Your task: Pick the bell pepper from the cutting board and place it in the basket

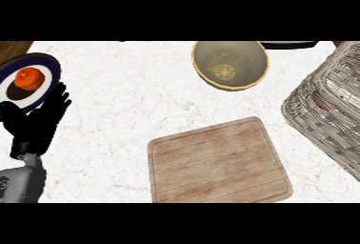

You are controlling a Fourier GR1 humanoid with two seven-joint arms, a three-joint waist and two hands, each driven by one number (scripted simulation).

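Observation:
The wooden cutting board [218, 162] lies at the lower middle of the counter with nothing on it. No bell pepper shows anywhere in the head view. The woven wicker basket [330, 114] stands at the right edge, partly cut off, and I cannot see what it holds. My left hand [32, 128] rests open at the far left with its fingers pointing up, far from the board and the basket. My right hand does not show.
A dark-rimmed white plate [44, 66] at the upper left carries an orange round fruit [29, 78]; my left fingertips reach its lower rim. A yellow-rimmed bowl [231, 64] stands at the top middle. A dark item [288, 44] peeks in behind it.

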